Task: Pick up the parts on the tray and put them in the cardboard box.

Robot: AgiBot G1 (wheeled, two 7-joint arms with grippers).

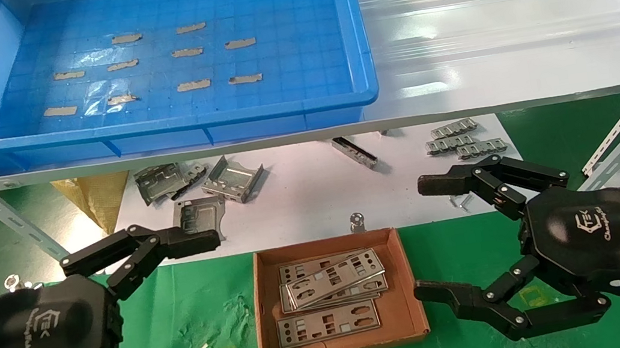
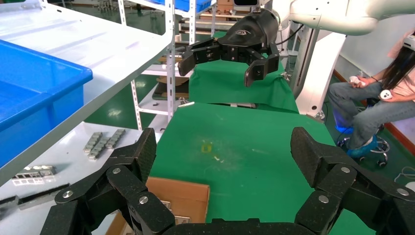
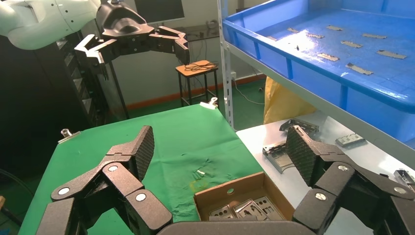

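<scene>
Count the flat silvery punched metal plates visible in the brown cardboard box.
4 at least: one near the box's front, three overlapping behind it; more may be hidden beneath.

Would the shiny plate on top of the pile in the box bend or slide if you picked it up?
The top plate looks thin and full of cut-outs, so it is probably light and slightly springy. Its smooth metal, lying tilted on other plates in the cardboard box, would likely slide easily.

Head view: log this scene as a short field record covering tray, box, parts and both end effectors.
tray: on the shelf, only tape scraps inside
cardboard box: on the green cloth below
parts: stacked in the box
left end effector: open, empty, left of the box
right end effector: open, empty, right of the box
brackets: on the white sheet beyond the box
</scene>
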